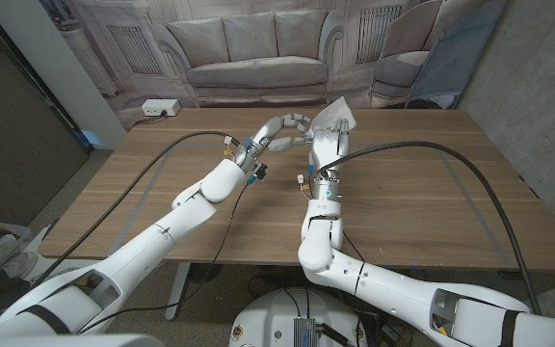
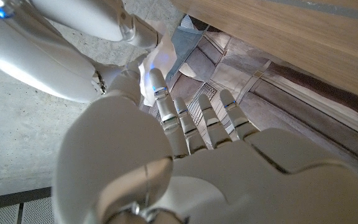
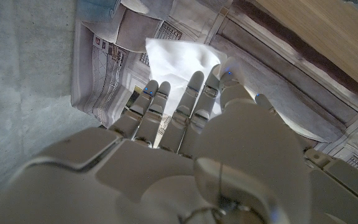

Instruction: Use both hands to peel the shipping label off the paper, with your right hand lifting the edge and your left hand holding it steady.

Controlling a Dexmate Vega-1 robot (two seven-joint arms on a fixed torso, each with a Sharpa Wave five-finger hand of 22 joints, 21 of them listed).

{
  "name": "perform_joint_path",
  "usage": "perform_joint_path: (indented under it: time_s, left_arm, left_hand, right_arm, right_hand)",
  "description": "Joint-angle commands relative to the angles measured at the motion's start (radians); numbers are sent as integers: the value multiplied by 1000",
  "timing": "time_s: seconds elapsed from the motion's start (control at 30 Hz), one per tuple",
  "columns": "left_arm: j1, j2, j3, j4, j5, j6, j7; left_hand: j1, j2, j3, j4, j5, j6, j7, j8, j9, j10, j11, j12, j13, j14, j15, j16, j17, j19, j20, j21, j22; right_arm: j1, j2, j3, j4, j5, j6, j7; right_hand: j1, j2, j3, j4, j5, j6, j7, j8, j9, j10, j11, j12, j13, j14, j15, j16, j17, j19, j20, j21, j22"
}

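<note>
The right hand [image 3: 185,149] holds a white paper [image 3: 176,59], its fingertips [image 3: 194,81] at the sheet's edge, before a printed backdrop [image 3: 104,62].

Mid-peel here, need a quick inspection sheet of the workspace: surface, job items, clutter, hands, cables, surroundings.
Surface: wooden table, mostly bare where visible.
Job's things: white paper raised above the table's far side at the right hand's fingertips; label not distinguishable from paper.
Clutter: white power strip on the table's far left corner.
Hands: left hand and right hand raised close together at the paper; exact grip unclear.
Cables: black cables arch over the table to both wrists.
Surroundings: sofa-print backdrop.
</note>
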Motion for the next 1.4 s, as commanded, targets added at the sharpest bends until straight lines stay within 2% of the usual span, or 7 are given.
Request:
perform_joint_path:
  time_s: [0.03,0.67,0.87,1.03,1.2,1.3,1.4]
  left_arm:
    - [9,-3,-6,-8,5,3,15]
    - [-2,-19,-5,12,-1,-19,18]
    - [-10,-10,1,2,-6,9,-10]
    - [-7,-2,5,-26,42,57,15]
    - [-7,-37,0,21,41,-1,67]
    - [-10,-25,3,5,73,22,72]
    - [-10,-27,6,6,72,24,72]
  left_hand:
    - [-40,-10,-19,7,10,-45,9,-20,15,-19,26,-4,4,-17,-21,-9,7,-27,5,7,6]
    - [5,41,16,-6,19,18,2,-10,19,18,-1,20,6,19,-47,-6,17,0,-2,39,8]
    - [79,102,67,-32,7,73,-1,0,18,40,-17,32,5,42,-54,-6,24,12,4,60,4]
    - [67,76,57,-32,-6,47,15,-20,12,33,-13,31,5,33,-52,-17,22,6,-2,65,1]
    - [69,73,59,-33,-7,44,20,-31,8,25,-9,30,6,31,-50,-22,23,4,0,71,0]
    - [125,138,111,-45,-4,193,19,17,21,94,-54,58,2,70,-74,-19,27,18,-4,96,-10]
    - [142,160,129,-47,-1,185,28,15,29,91,-49,57,2,77,-83,-19,30,27,-9,105,-13]
  right_arm:
    - [-1,-6,3,-10,16,13,-25]
    - [3,-15,-10,0,15,9,-16]
    - [-7,-10,9,-4,36,25,-54]
    - [-13,-13,21,-15,49,38,-82]
    - [-16,-17,27,-17,57,50,-106]
    - [-18,-17,32,-18,63,55,-118]
    - [-19,-21,34,-20,68,62,-125]
  right_hand:
    - [-3,1,11,1,6,9,3,7,5,3,-9,2,2,-3,-174,3,1,-6,-1,5,4]
    - [-1,1,14,-1,7,8,1,8,5,3,-9,1,3,-3,-175,3,1,-7,-1,8,3]
    - [-1,1,14,-1,8,7,1,7,4,3,-9,1,3,-3,-174,3,1,-8,0,10,3]
    - [-2,1,15,0,8,7,0,8,5,2,-10,1,4,-2,-174,3,1,-9,0,10,3]
    - [-3,2,16,0,8,7,0,9,6,2,-10,1,4,-1,-174,4,2,-9,0,12,3]
    - [-3,3,16,1,8,7,1,9,7,3,-9,1,5,1,-175,4,2,-8,0,13,2]
    - [-4,4,17,1,8,5,3,9,7,3,-9,2,5,3,-175,5,2,-8,-1,14,2]
